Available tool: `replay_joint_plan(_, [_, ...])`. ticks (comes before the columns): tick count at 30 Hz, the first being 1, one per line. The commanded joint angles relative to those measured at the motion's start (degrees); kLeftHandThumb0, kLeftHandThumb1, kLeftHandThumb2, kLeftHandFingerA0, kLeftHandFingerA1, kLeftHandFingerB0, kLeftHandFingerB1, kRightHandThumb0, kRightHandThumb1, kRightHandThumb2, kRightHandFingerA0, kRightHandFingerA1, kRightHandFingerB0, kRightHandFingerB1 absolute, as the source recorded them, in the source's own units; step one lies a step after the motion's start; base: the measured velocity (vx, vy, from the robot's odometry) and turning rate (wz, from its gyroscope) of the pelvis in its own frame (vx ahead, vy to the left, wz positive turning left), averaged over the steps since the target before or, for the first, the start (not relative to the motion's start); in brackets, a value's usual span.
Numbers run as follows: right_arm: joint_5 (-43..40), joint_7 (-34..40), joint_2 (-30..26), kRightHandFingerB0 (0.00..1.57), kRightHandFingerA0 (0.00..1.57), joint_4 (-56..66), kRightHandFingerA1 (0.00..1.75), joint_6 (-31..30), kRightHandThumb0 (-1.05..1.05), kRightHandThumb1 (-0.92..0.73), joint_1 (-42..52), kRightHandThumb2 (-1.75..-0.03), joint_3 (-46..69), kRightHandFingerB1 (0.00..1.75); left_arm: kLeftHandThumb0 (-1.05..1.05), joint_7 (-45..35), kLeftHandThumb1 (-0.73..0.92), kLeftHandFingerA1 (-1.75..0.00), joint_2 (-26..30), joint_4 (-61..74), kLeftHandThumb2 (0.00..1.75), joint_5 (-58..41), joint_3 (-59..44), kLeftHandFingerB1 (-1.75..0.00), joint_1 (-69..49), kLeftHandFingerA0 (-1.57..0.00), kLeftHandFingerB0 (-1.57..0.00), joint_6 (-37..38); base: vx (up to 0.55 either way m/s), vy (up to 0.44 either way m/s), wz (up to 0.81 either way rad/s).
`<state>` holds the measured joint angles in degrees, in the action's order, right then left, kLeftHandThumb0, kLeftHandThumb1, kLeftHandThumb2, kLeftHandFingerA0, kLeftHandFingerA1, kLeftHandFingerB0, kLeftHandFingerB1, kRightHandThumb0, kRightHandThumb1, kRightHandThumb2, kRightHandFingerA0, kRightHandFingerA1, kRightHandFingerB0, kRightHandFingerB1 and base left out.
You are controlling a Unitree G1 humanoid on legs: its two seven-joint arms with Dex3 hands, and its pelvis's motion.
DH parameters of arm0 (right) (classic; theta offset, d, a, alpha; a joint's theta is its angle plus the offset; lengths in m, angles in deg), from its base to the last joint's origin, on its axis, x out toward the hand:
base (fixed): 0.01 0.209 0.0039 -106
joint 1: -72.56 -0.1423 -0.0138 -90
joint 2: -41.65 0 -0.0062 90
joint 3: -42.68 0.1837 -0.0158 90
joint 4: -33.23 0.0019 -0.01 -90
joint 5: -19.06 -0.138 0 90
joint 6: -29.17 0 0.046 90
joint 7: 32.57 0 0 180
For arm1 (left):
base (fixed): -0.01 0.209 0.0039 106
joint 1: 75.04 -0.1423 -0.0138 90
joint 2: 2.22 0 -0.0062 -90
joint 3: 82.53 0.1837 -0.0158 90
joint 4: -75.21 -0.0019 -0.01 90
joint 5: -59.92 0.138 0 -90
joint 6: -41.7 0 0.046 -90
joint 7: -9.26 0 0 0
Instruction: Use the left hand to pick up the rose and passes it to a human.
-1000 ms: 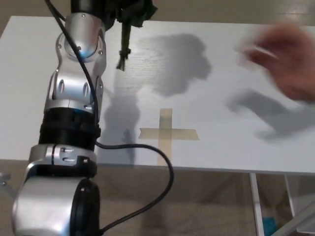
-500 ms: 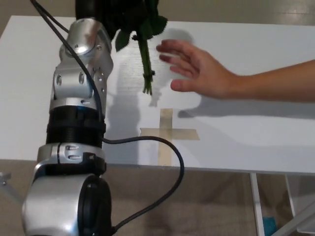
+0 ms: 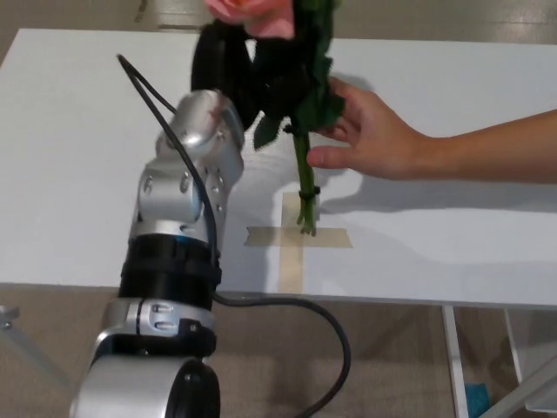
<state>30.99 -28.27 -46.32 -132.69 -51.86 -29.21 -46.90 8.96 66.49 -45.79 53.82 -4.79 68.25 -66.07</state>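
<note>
The left hand [image 3: 252, 74] is closed around the rose [image 3: 300, 87] high on its stem, among the leaves, so the pink bloom stands at the top edge of view and the bare stem hangs straight down over the table [image 3: 70, 157]. Gripping it up there leaves the lower stem free, which looks like the sensible part for someone to take. The stem's tip hangs in front of the tape cross [image 3: 296, 237]; I can't tell whether it touches the table, though it seems to be lifted clear. A person's hand [image 3: 374, 135] reaches in from the robot's right, palm open and fingers spread, just beside the leaves and possibly brushing them, but not yet wrapped around the stem. I'd say the handover is close: the rose is held upright and offered toward that palm, and the robot should keep its grip until the person has the stem. The right hand doesn't show
</note>
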Motion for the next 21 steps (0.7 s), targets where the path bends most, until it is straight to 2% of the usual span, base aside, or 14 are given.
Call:
replay_joint_plan(1, [-0.03, -0.55, -0.05, 0.50, 0.65, 0.08, 0.56, -0.43, -0.37, -0.59, 0.45, -0.79, -0.30, 0.50, -0.15, 0.13, 0.79, -1.43, -3.85, 0.79, 0.75, -1.92, 2.01, -1.04, -2.68, -1.01, -0.84, 1.08, 0.00, 0.000, 0.00])
replay_joint_plan(11, [-0.27, -1.13, -0.08, 0.50, 0.65, 0.14, 0.56, -0.57, -0.37, -0.59, -0.08, -0.79, -0.18, 0.50, -0.15, 1.99, 0.78, -1.47, -5.99, 0.58, 0.75, -3.08, 5.69, -1.01, -4.31, -1.01, -0.84, 2.07, 0.00, 0.000, 0.00])
replay_joint_plan(14, [-0.29, -1.09, -0.12, 0.50, 0.64, 0.19, 0.55, -0.75, -0.37, -0.59, -0.34, -0.79, -0.14, 0.50, -0.15, 2.33, 0.76, -1.49, -8.12, 1.16, 0.76, -3.79, 7.20, -1.03, -4.49, -0.99, -0.84, 2.41, 0.00, 0.000, 0.00])
replay_joint_plan(21, [-0.12, -1.08, -0.15, 0.49, 0.64, 0.03, 0.55, -1.02, -0.37, -0.59, -0.49, -0.79, -0.25, 0.50, -0.14, 3.48, 0.77, -1.46, -9.74, 1.44, 0.75, -4.86, 8.97, -1.06, -4.44, -0.98, -0.82, 2.58, 0.00, 0.000, 0.00])
